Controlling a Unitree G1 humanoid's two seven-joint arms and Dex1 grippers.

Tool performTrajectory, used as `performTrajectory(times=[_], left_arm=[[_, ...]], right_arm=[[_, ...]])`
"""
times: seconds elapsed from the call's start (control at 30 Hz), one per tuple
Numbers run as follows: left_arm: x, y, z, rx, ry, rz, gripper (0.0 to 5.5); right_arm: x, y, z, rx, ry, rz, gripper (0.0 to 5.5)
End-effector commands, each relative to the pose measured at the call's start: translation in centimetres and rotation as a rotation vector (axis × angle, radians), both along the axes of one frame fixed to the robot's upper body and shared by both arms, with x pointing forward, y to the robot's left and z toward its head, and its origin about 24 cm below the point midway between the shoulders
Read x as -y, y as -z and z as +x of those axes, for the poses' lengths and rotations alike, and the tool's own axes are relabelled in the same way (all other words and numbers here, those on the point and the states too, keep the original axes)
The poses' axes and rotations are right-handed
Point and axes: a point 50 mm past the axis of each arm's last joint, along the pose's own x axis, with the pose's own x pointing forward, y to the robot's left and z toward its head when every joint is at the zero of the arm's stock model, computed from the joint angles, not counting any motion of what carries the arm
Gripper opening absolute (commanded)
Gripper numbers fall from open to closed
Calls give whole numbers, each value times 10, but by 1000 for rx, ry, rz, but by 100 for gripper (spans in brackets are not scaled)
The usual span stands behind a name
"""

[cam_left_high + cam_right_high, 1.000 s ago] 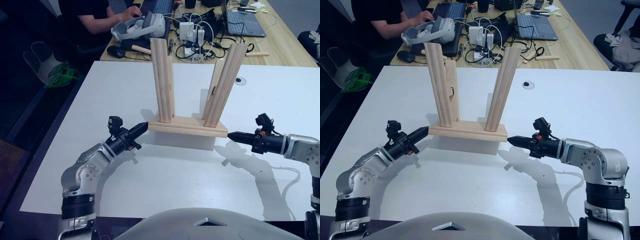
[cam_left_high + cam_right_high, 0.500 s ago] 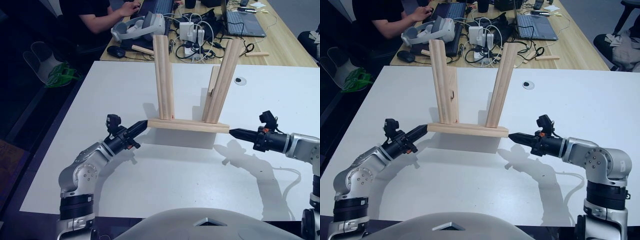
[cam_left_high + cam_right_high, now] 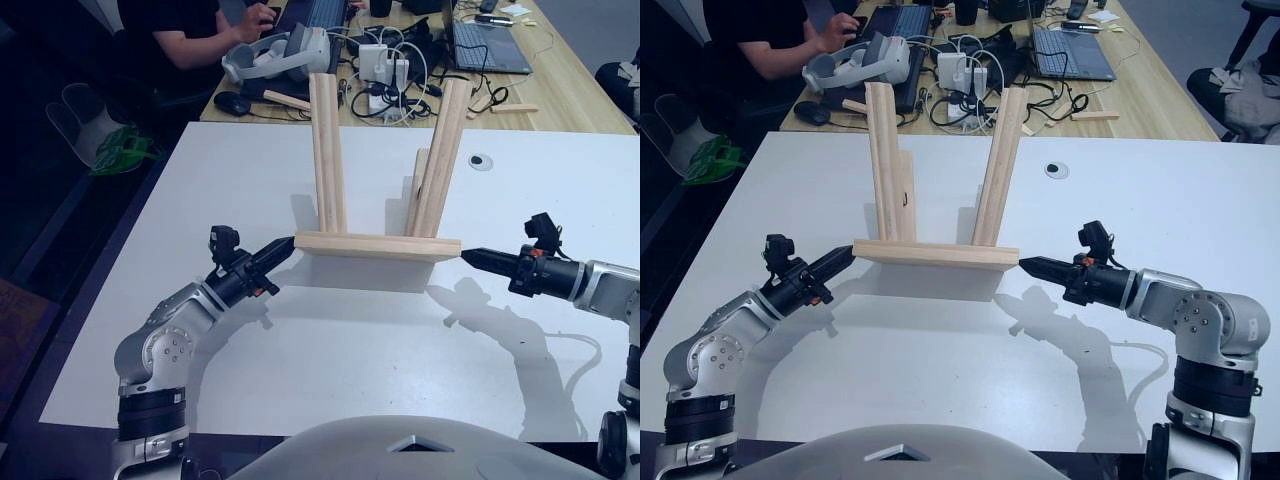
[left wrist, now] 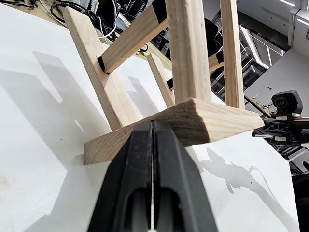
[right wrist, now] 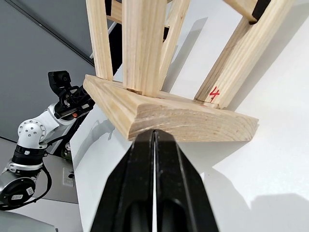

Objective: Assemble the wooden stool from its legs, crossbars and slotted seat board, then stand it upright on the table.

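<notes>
We see the stool (image 3: 380, 170) legs-up on the table (image 3: 350, 350), seat board (image 3: 378, 246) lengthwise between our left gripper (image 3: 285, 246) and right gripper (image 3: 468, 255), both pinched closed, tips against the seat board's opposite ends, equally near.

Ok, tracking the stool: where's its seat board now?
Eye views: the seat board is central on the table, legs up, between the left end effector at one end and the right end effector at the other.
</notes>
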Motion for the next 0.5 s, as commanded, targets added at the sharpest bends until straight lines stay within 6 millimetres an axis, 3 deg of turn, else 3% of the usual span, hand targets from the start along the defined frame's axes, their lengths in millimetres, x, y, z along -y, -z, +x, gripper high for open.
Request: performTrajectory(times=[0.03, 0.3, 0.5], left_arm=[[42, -11, -2, 36, 223, -122, 1], [39, -14, 1, 43, 203, -133, 1], [35, -2, -1, 10, 169, -79, 1]], right_arm=[[-38, -7, 0, 38, -166, 180, 0], [-39, -10, 3, 39, -138, 221, 0], [-34, -5, 4, 37, -115, 188, 0]])
